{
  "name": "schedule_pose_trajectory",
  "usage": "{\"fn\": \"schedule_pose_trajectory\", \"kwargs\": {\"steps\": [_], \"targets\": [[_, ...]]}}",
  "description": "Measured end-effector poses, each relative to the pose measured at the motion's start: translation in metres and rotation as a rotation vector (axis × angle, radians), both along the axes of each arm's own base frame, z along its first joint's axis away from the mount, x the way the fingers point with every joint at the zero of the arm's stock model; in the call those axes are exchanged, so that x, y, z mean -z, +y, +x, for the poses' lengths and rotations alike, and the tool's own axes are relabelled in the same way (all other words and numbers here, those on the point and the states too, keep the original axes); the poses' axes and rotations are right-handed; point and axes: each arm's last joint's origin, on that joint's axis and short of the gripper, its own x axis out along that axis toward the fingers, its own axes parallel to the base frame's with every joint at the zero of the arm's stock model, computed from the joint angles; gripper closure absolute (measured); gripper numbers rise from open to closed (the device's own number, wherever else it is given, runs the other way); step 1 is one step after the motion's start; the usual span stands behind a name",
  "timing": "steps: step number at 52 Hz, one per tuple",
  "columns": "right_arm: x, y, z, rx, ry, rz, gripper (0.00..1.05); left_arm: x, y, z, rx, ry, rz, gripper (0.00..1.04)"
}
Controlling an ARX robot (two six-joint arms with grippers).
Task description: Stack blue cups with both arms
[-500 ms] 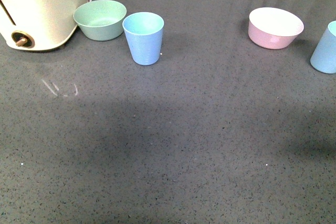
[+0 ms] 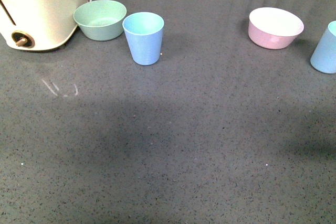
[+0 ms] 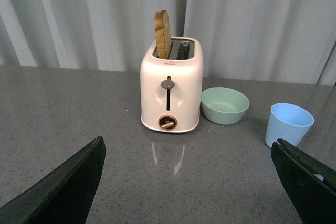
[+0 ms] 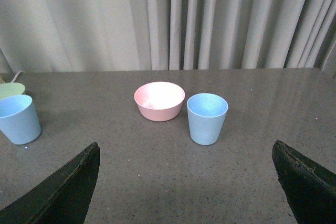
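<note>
One light-blue cup stands upright on the grey table, next to the mint-green bowl. The second blue cup stands at the right edge, cut off by the frame. Neither arm shows in the front view. In the left wrist view the left gripper is open and empty, well short of the first cup. In the right wrist view the right gripper is open and empty, with the second cup ahead between its fingers and the first cup off to one side.
A cream toaster with a bread slice stands at the far left by the green bowl. A pink bowl with a white inside sits near the second cup, also in the right wrist view. Curtains hang behind the table.
</note>
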Motion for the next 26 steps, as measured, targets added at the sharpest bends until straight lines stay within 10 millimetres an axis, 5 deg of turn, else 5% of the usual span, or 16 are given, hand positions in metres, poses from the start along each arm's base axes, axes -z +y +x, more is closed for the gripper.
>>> {"fn": "schedule_pose_trajectory", "kwargs": {"steps": [8, 15, 26], "targets": [[0.000, 0.000, 0.000, 0.000, 0.000, 0.000, 0.09, 0.000, 0.000, 0.000, -0.003, 0.004, 0.000, 0.09], [0.000, 0.000, 0.000, -0.001, 0.000, 0.000, 0.09, -0.009, -0.001, 0.009, -0.075, 0.648, -0.054, 0.09], [0.000, 0.000, 0.000, 0.000, 0.000, 0.000, 0.09, -0.029, -0.004, 0.043, -0.061, 0.676, -0.047, 0.09]]}}
